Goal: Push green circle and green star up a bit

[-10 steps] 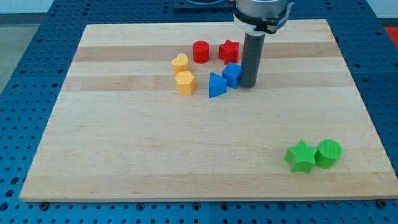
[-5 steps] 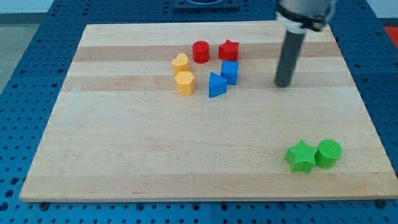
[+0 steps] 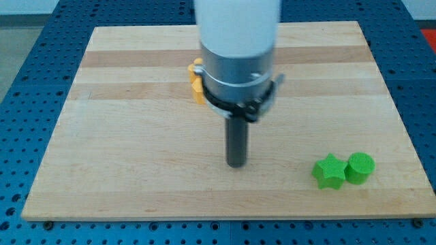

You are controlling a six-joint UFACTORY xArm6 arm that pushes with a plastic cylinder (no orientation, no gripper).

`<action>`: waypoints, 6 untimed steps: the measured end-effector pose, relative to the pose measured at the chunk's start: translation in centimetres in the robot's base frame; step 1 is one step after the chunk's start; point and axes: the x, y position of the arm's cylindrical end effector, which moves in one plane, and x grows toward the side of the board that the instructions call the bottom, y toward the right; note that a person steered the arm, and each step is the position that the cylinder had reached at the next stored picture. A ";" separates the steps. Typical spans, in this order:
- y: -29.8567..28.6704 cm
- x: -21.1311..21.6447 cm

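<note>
The green star (image 3: 330, 171) and the green circle (image 3: 360, 167) sit touching side by side near the board's bottom right corner, star on the left. My tip (image 3: 236, 164) rests on the board to the left of the green star, well apart from it, at about the same height in the view. The arm's white and grey body (image 3: 236, 54) fills the upper middle of the view.
Yellow blocks (image 3: 197, 80) show only partly at the arm's left edge. The red and blue blocks are hidden behind the arm. The wooden board (image 3: 136, 150) lies on a blue perforated table (image 3: 27, 82).
My tip has moved from the upper right part of the board down and left to the lower middle. The arm now covers the red and blue blocks. The green blocks have not moved.
</note>
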 end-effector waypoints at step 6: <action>22.6 5.0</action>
